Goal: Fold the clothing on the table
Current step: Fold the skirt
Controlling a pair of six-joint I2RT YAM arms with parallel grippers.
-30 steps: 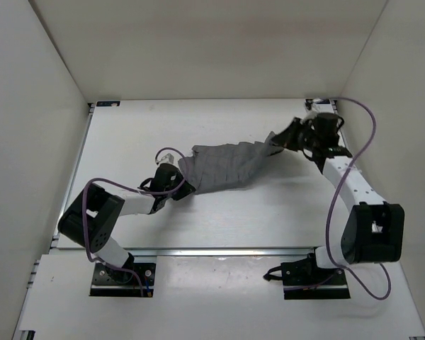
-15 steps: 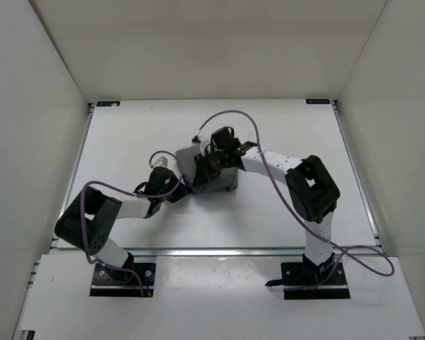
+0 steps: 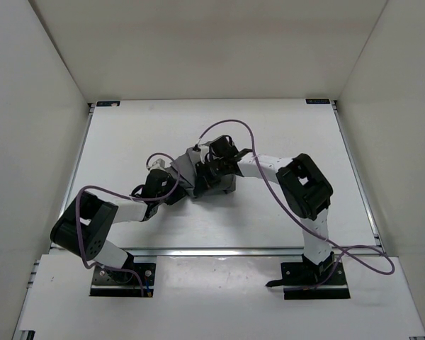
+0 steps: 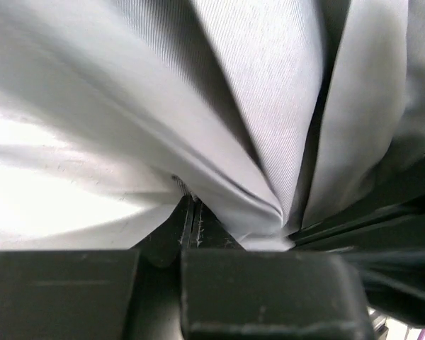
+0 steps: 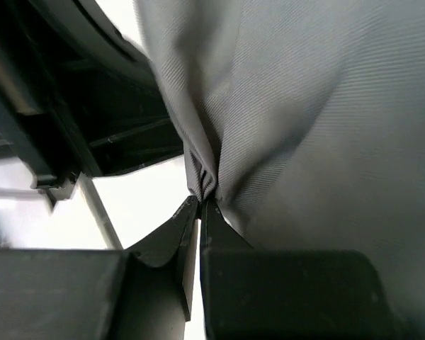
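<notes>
Wide bare white table [image 3: 127, 134] on every side of the clothing [image 3: 227, 186]: a far strip up to the back wall [image 3: 198, 49], broad stretches left and right out to the thin edge rails [image 3: 219, 249], a near strip in front of the arm bases. Hemmed by white walls on three sides. Left arm [image 3: 92, 223] and right arm [image 3: 308, 188] both bent inward over the middle, with a purple cable [image 3: 230, 123] looping above the right forearm.

Hard to read from above: bunched small and largely covered by the two wrists, outline and layering not to be made out, only grey patches showing beside the black hardware. Fingertips hidden in that view. Wrist views filled almost wholly with cloth at close range, bottom of each blocked by dark gripper body, garment edges cut off.

Lies near mid-table, slightly left of centre, gathered between the two grippers. Left gripper [image 4: 188, 212] pressed together, pinching a pleated ridge of grey fabric right at the tips, folds fanning up and away from the pinch. Right gripper [image 5: 200, 204] likewise closed tight, nipping a narrow gathered tuck at the tips, cloth spreading broad to its right, a sliver of white table and dark hardware to its left. From above, the two grips near each other, left one at the heap's left edge, right one at its near edge.
</notes>
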